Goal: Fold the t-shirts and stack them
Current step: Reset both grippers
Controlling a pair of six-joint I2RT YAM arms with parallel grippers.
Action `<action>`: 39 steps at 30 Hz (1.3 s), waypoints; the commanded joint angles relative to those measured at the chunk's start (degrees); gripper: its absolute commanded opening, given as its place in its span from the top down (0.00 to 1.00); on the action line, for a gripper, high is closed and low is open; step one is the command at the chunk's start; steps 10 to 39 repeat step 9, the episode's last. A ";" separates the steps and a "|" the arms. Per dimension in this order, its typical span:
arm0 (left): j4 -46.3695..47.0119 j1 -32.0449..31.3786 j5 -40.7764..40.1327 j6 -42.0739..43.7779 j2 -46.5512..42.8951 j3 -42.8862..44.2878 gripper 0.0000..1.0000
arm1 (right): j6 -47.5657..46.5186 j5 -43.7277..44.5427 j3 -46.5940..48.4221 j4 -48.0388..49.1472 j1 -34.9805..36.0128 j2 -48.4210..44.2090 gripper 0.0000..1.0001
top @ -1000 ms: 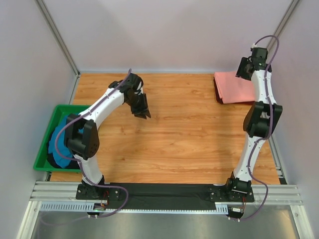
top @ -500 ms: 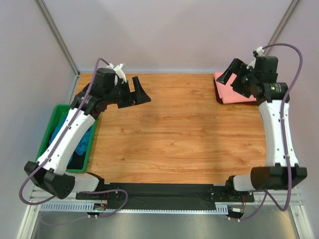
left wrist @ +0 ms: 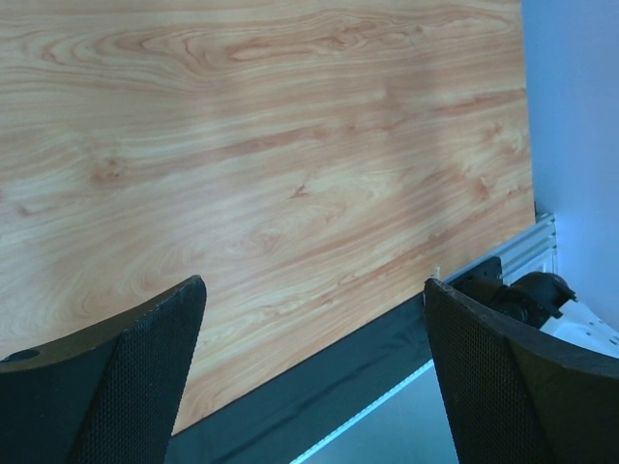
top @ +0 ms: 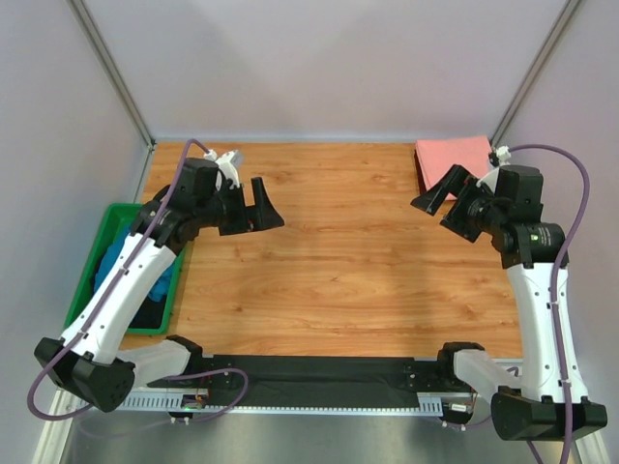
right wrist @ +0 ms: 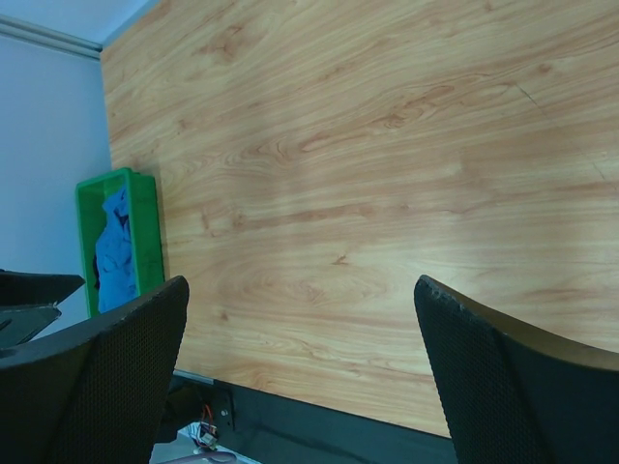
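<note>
A folded salmon-pink t-shirt point(top: 453, 158) lies at the table's back right corner. A teal-blue t-shirt point(top: 121, 263) sits crumpled in the green bin point(top: 89, 290) at the left, over a darker cloth point(top: 148, 312). My left gripper point(top: 268, 206) hovers over the table's back left, open and holding nothing. My right gripper point(top: 437, 193) hangs just in front of the pink t-shirt, also open and holding nothing. The left wrist view shows its gripper point(left wrist: 314, 281) wide over bare wood. In the right wrist view the gripper point(right wrist: 302, 280) frames bare wood, with the bin point(right wrist: 147, 208) and teal t-shirt point(right wrist: 116, 253) far off.
The wooden table point(top: 348, 261) lies between the two arms. A black strip point(top: 319, 372) and a metal rail run along the near edge by the arm bases. Grey walls and metal posts close in the back and sides.
Both arms have reared up and the right one has swung its gripper toward the table's middle. The right gripper has come off the pink t-shirt toward the front. The left arm still covers part of the bin.
</note>
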 commanded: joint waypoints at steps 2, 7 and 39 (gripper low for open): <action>0.66 -0.25 2.26 0.43 -1.94 1.62 0.01 | 0.29 -1.35 1.07 1.74 0.16 -1.26 0.00; 1.36 -0.16 2.96 0.69 -2.47 1.18 0.01 | 0.12 -0.74 1.33 1.75 0.16 -1.00 0.00; 1.71 -0.16 3.05 0.43 -2.73 0.74 0.01 | 0.12 -0.21 1.68 1.30 0.16 -0.73 0.00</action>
